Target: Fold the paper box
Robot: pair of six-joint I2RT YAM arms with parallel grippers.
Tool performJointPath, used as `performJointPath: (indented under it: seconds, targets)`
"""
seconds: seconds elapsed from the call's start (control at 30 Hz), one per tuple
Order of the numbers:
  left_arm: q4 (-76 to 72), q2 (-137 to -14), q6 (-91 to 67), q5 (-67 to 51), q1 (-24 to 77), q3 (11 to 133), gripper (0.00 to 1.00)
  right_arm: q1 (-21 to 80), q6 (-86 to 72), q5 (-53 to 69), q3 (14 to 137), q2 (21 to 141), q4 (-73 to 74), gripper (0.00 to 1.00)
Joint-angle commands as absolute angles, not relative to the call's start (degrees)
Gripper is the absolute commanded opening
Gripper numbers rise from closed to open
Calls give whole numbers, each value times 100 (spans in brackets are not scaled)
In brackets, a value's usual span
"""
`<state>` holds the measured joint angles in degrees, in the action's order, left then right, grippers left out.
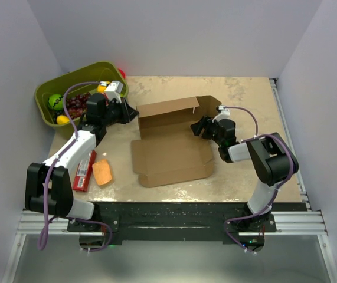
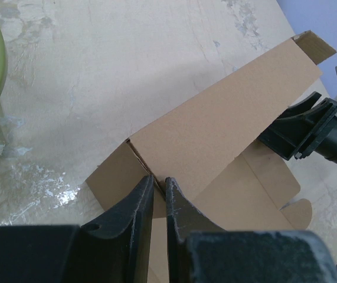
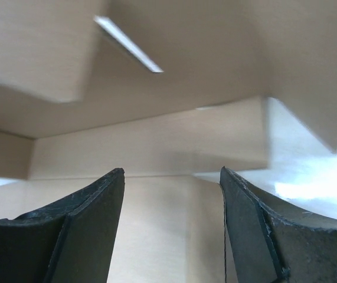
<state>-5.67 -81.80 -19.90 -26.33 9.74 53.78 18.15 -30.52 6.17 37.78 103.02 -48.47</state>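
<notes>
– Were the left fingers (image 2: pixel 134 218) holding anything?
– Yes, they were pressed nearly together on a thin side flap of the cardboard box (image 1: pixel 171 150), at its 10 o'clock corner.
– And the right fingers (image 3: pixel 85 230)?
– Those stood well apart with nothing between them, pointed into the box from its 3 o'clock side, near the raised back wall.
– Where did the box lie?
– Around the middle of the tabletop (image 1: pixel 245 97), base flat, back wall upright at 12 o'clock.
– Anything else around?
– A green bin (image 1: pixel 41 103) sat at the tabletop's 10 o'clock, and an orange block (image 1: pixel 102 173) lay beside a red packet (image 1: pixel 84 171) at 8 o'clock.
</notes>
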Motion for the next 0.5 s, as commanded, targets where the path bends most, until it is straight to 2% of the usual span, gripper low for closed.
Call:
performJointPath:
  seconds: [0.0, 0.17, 0.37, 0.4, 0.47]
  targets:
    - [-229, -8297, -1784, -2689, 1002, 5414, 17, 1942, -2997, 1142, 3814, 10318, -5414, 68]
    - [-229, -8253, -1758, -2672, 993, 5423, 17, 1969, -3112, 835, 3718, 9977, -4931, 70]
    - [-202, -8183, -1679, -2602, 1002, 5484, 17, 1969, -2786, 529, 3445, 8817, -3896, 78]
    - [-193, -8165, -1661, -2558, 1002, 5493, 18, 1960, -2708, 484, 3428, 8589, -3493, 78]
    - [-193, -8086, -1574, -2531, 1002, 5537, 28, 1969, -2602, 388, 3279, 7948, -3183, 80]
